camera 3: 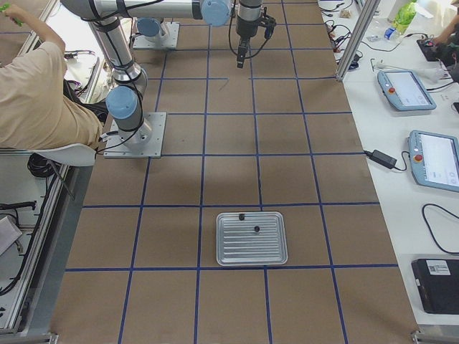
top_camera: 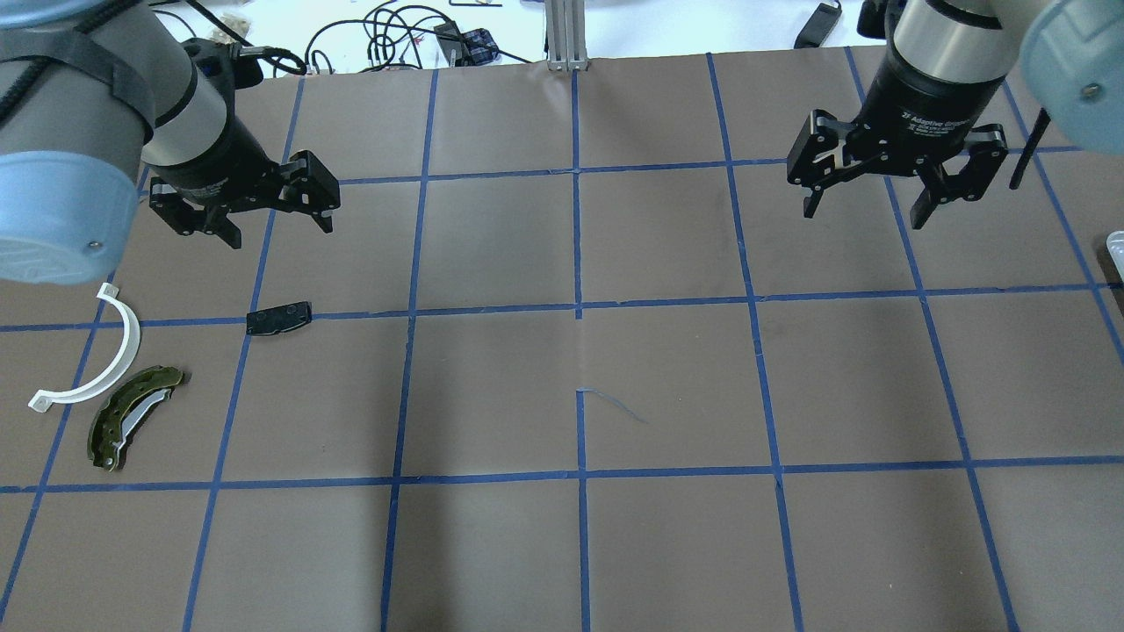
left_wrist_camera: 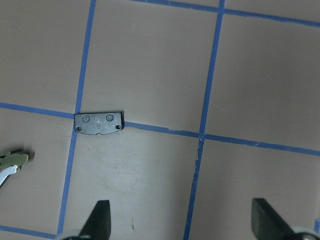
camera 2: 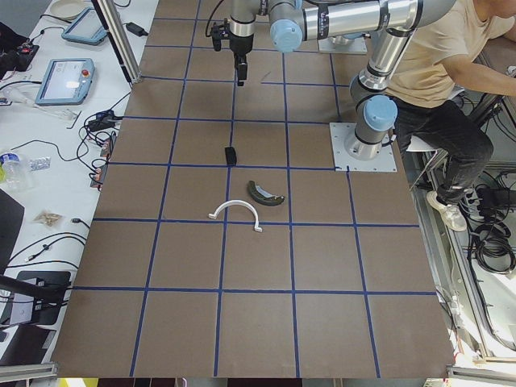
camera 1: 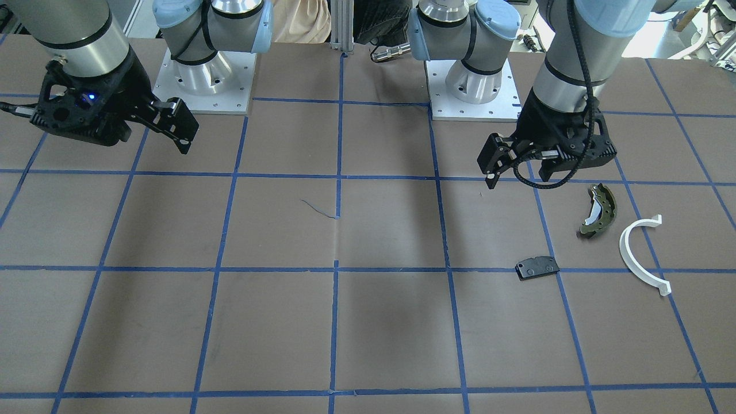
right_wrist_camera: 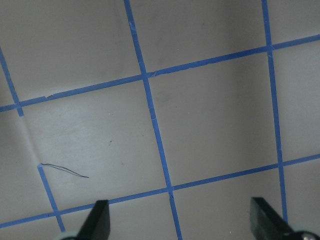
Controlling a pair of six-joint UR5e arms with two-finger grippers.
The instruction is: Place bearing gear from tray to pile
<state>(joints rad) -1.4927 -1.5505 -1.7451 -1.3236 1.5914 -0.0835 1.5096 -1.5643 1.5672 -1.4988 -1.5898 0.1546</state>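
Tray [camera 3: 251,251]: ribbed silver sheet metal, seen from the exterior right camera, with just its edge in the top camera, at the robot's right end of the table, well apart from both arms. Two small dark pieces sat on it: rim piece [camera 3: 242,216] at the far edge, centre piece [camera 3: 257,229] nearer the middle, with a tiny bright glint on it. Both were too small to resolve, so I couldn't tell which was the bearing gear, and no teeth or bore were visible.

Pile [camera 1: 606,214] was at the opposite end, on the robot's left, as three loose parts lying near each other, none touching:
- black plate [left_wrist_camera: 99,123]: flat, rectangular, lying across a blue tape line, with two round stamped marks on top and a small rivet at each lower corner. The stamps were unreadable.
- brake shoe [top_camera: 110,430]: olive-green arc with a white inner face.
- half-ring [top_camera: 132,349]: white plastic, with a small tab at each end, just beside the shoe.

Left gripper [top_camera: 279,230] hung above the table near the plate, fingers spread wide and holding nothing. Right gripper [top_camera: 862,213] hung over bare table on the far side, also spread wide and holding nothing.

Writing: the right gripper body carried white print starting "2F Adaptive"; the rest was too small to read.
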